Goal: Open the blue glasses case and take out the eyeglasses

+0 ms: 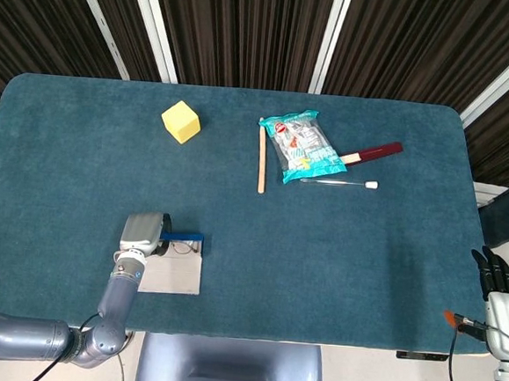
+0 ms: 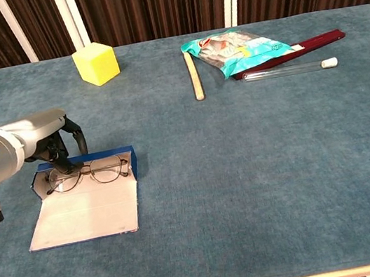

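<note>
On the near left part of the table (image 2: 264, 189), covered in teal felt, the blue glasses case (image 2: 85, 201) is seen lying open, its pale lined lid folded flat toward the table's near edge. Eyeglasses (image 2: 91, 174) are seen resting in the case's blue tray, lenses side by side, thin wire frame. The left hand (image 2: 58, 147) is placed over the left end of the case, dark fingers (image 2: 63, 164) pointed down and touching the eyeglasses near the left lens; whether the frame is actually pinched cannot be told from either view. In the head view the left hand (image 1: 143, 233) is seen from above, covering only the left part of the tray, with the blue edge of the case (image 1: 183, 237), part of the eyeglasses and the pale lid showing.

The right hand (image 1: 497, 276) is seen only at the right edge of the head view, off the table, its dark fingers open and nothing visible in them.

Toward the far side of the table are noted a yellow cube (image 2: 96, 64), a wooden stick (image 2: 194, 76), a snack bag (image 2: 238, 50), a dark red bar (image 2: 298, 48) partly under the bag, and a clear tube (image 2: 287, 70) with a white cap just in front of it.
</note>
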